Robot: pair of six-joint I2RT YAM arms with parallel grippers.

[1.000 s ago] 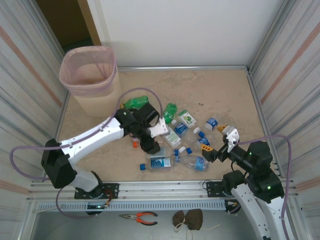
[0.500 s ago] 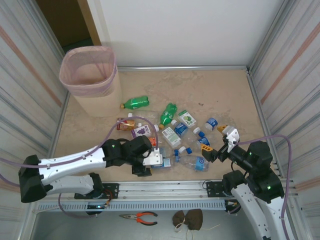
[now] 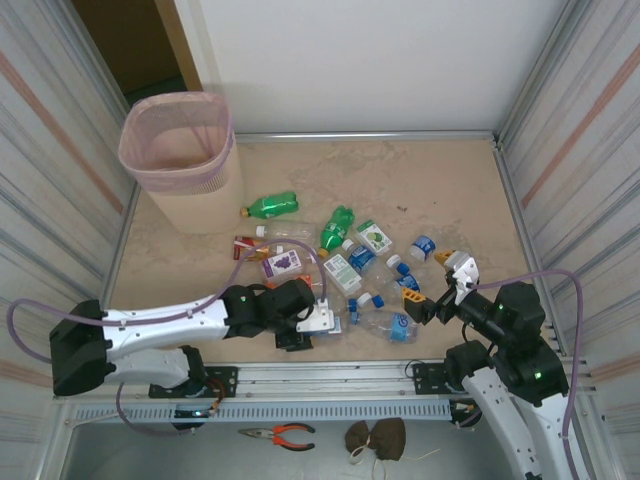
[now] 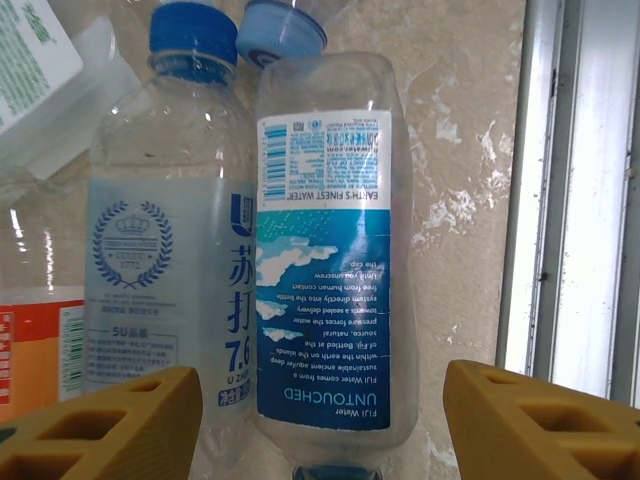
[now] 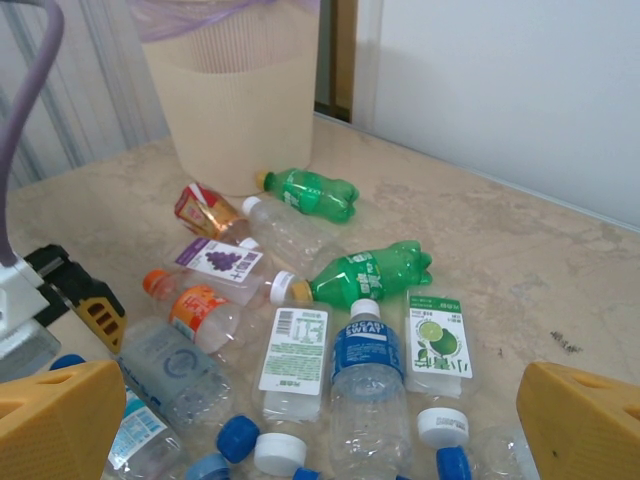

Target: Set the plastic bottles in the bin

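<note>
Left claw (image 4: pixel 320 405) half-spread, low over the marbled beige table (image 4: pixel 470 150). 1 clear plastic bottle with a blue-and-white cloud label (image 4: pixel 325 260) lies lengthwise between its fingers, not gripped. 1 clear blue-capped bottle with a crest label (image 4: pixel 165 250) touches it on the left-finger side. Right claw (image 5: pixel 320 425) spread wide, holding nothing; I see scattered plastic bottles (image 5: pixel 365 380) just ahead of it. Pale pink mesh bin (image 3: pixel 190 200) stands well beyond both claws, off to their left.

Even bright light, soft shadows, sharp close-ups.
</note>
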